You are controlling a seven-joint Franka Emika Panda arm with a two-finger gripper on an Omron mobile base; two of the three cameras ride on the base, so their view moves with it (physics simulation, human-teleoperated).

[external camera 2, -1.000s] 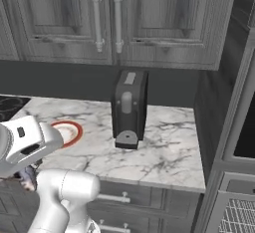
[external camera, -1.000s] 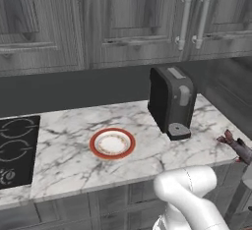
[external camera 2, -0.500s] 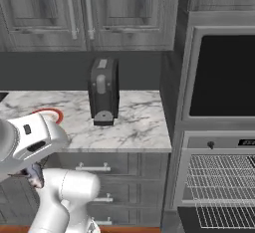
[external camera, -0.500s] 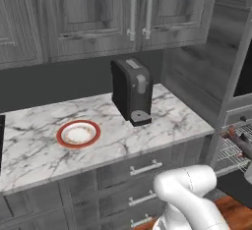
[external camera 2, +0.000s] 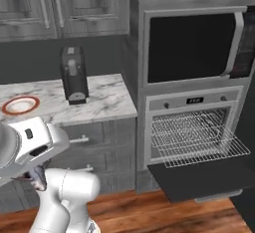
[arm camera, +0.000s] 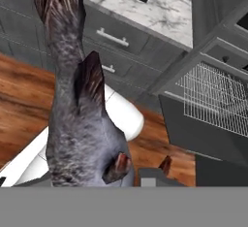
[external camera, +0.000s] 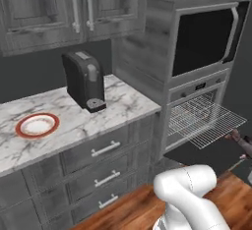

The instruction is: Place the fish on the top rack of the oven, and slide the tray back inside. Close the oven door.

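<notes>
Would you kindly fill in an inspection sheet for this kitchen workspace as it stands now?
Surface: marble counter, a plate beside the coffee machine.
Job's things: fish held in the gripper, tail away from the camera; top rack pulled out over the lowered oven door; oven open.
Clutter: coffee machine, red-rimmed plate.
Grippers: gripper shut on the fish, away from the rack.
Cables: nothing seen.
Surroundings: grey cabinets, drawers, wooden floor.
</notes>
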